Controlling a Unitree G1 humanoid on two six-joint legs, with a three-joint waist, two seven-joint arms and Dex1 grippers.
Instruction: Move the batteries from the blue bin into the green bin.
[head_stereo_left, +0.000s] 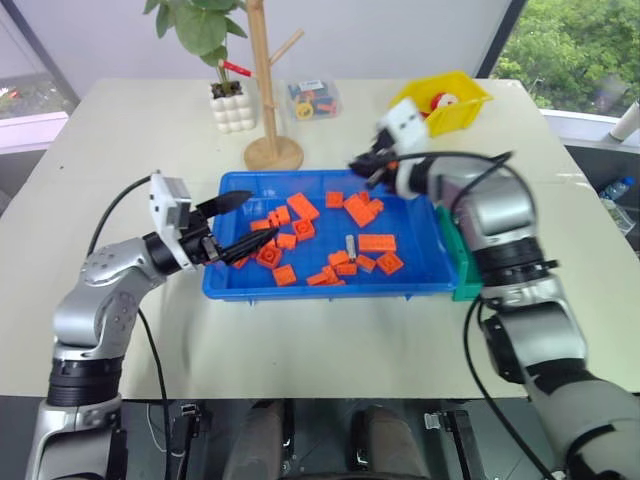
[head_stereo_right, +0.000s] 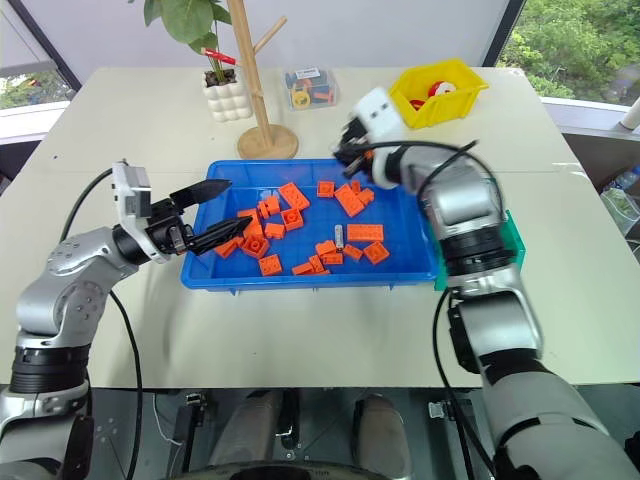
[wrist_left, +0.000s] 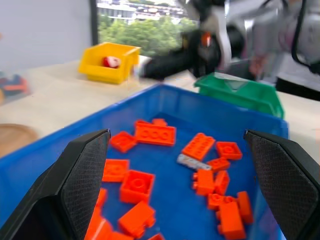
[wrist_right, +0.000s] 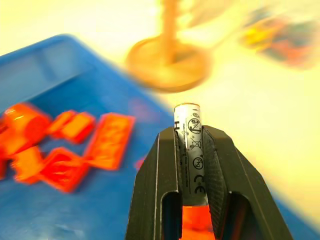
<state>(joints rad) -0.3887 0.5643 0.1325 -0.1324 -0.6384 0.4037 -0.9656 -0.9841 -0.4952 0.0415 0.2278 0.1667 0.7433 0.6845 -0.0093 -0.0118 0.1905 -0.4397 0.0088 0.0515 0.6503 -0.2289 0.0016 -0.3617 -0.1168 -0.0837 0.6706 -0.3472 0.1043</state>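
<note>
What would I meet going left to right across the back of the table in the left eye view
Potted plant in a white pot → wooden stand → small clear box of parts → yellow bin.

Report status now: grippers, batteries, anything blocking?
Right gripper shut on battery. Left gripper open at blue bin. One battery left among bricks.

A staged test room in an office-like building is suggested. A plain cream counter (head_stereo_left: 120, 140) is set before large windows with trees outside at the upper right of the frame. Sorting props are laid out: a potted plant (head_stereo_left: 225, 95), a wooden peg stand (head_stereo_left: 270, 100), a yellow bin (head_stereo_left: 450, 100).
</note>
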